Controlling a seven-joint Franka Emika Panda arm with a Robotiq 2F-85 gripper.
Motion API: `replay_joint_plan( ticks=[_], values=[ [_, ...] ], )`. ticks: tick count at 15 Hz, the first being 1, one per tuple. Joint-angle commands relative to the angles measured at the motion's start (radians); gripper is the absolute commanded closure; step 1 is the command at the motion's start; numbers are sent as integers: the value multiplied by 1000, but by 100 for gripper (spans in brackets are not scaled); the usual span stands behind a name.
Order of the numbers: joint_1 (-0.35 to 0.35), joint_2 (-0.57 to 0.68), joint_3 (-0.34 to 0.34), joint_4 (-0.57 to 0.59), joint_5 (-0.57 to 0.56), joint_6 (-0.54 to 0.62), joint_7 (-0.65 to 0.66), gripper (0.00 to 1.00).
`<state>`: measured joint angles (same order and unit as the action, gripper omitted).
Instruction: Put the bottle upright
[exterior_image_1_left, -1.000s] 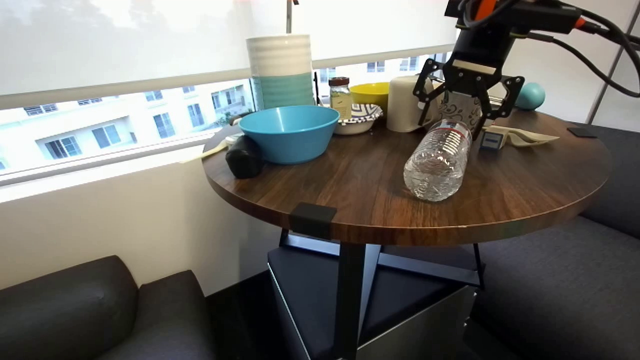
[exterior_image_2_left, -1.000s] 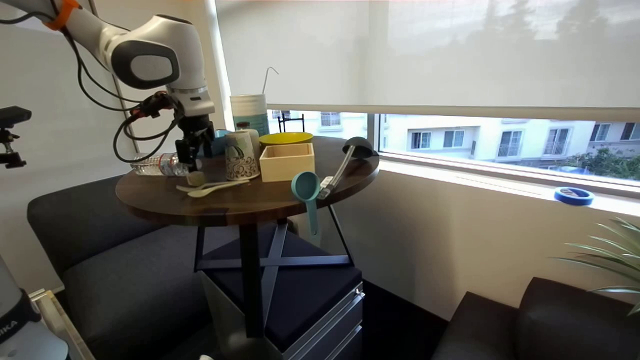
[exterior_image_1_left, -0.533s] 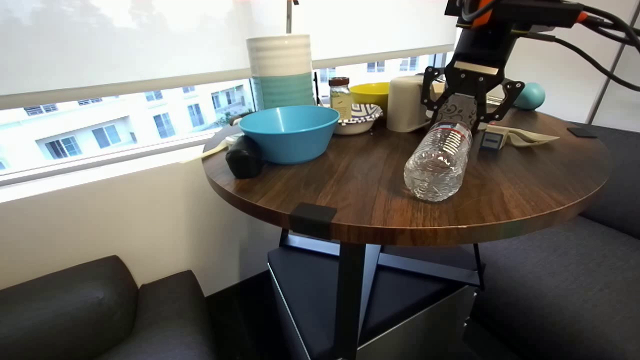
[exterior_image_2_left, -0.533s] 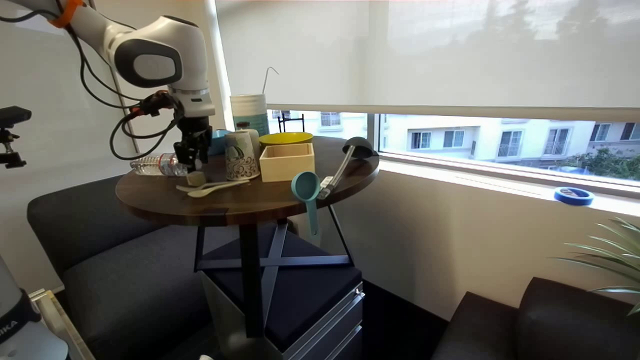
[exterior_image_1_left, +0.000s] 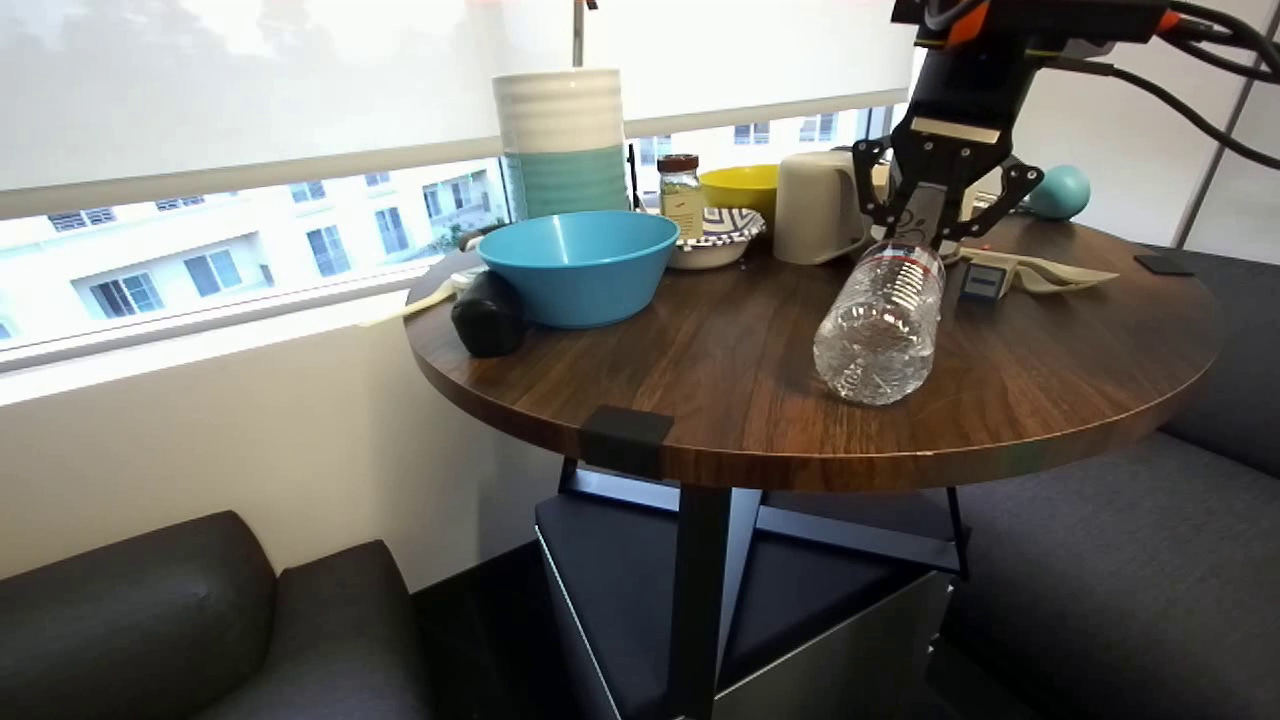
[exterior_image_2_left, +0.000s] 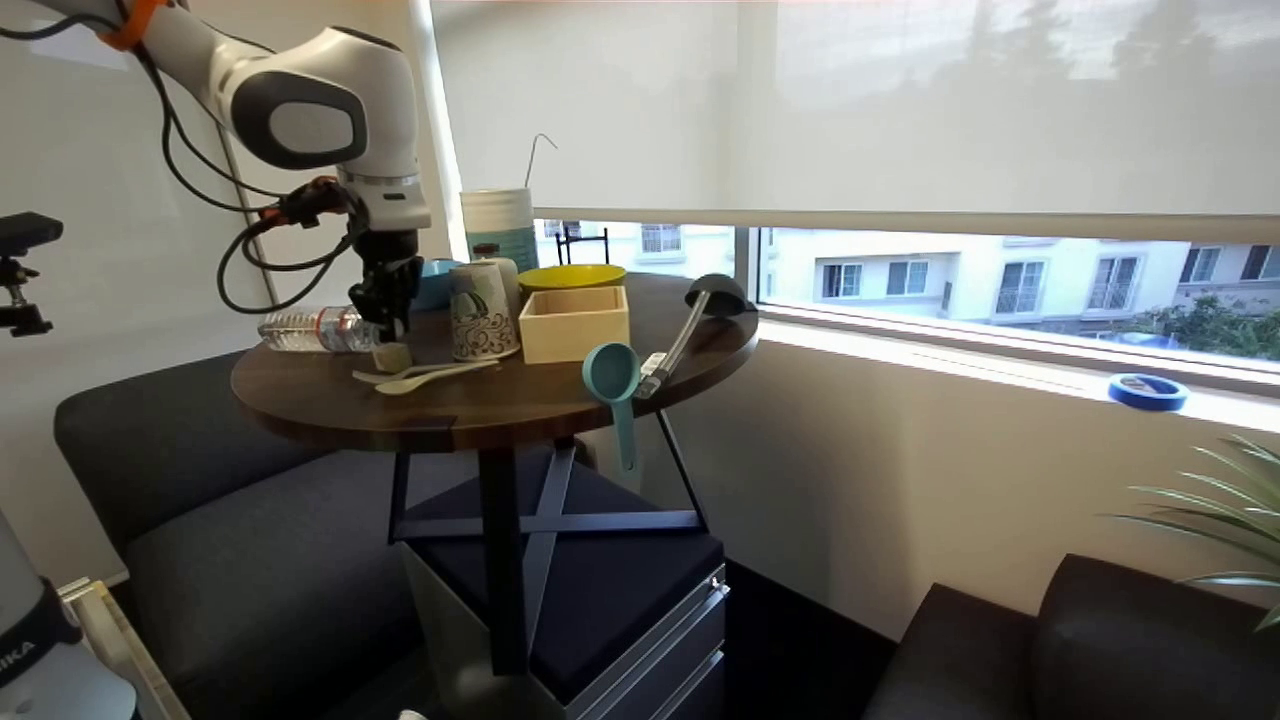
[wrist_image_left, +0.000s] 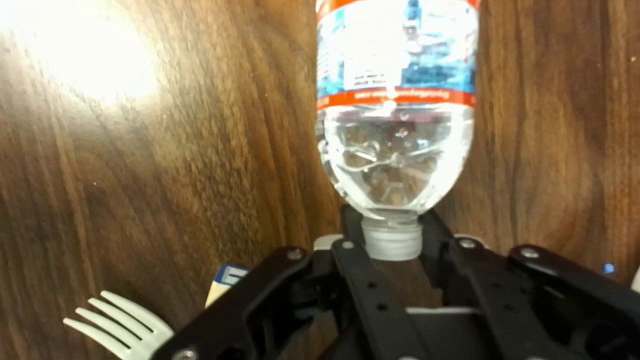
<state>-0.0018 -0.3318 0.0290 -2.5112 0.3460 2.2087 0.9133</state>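
Nearest in an exterior view, a black pad (exterior_image_1_left: 627, 438) sits over the rim of the round wooden worktop (exterior_image_1_left: 740, 390). Behind it and to the right, the bottle (exterior_image_1_left: 880, 325) lies on its side on the worktop, its base toward that camera and its neck pointing away. The neck end is between the fingers (wrist_image_left: 353, 226): the wrist view shows one on each side of the white cap (wrist_image_left: 393, 243), both up against it, so they are pinching the bottle at its capped end. The clear shoulder and the orange-edged label stretch out past the fingertips, toward the top of the wrist view.

Near the fingers lie a small block (exterior_image_1_left: 985, 278) with a blue-edged face and a pale fork (wrist_image_left: 125, 327). Well apart from the bottle, on the left in the exterior view, stands the blue bowl (exterior_image_1_left: 585, 275), with a black rounded object (exterior_image_1_left: 488, 318) just beside it. Farther back are a pale mug (exterior_image_1_left: 808, 210), a brown-lidded jar (exterior_image_1_left: 682, 205), a patterned bowl (exterior_image_1_left: 728, 232) and a yellow bowl (exterior_image_1_left: 740, 184). A tall cream-and-teal crock (exterior_image_1_left: 560, 140) rises behind the blue bowl. Beyond hangs a blind (exterior_image_1_left: 300, 90), with a white building (exterior_image_1_left: 290, 250) outside.
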Motion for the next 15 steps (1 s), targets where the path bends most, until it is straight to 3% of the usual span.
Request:
replay_joint_plan(
  ticks=[1,7,15],
  values=[
    [-8,-8,8,24,17,-42,10,92],
    [-1,-52,38,26,-7,-43,31,92],
    [-9,-158,147,42,-159,-9,99,92]
  ],
)
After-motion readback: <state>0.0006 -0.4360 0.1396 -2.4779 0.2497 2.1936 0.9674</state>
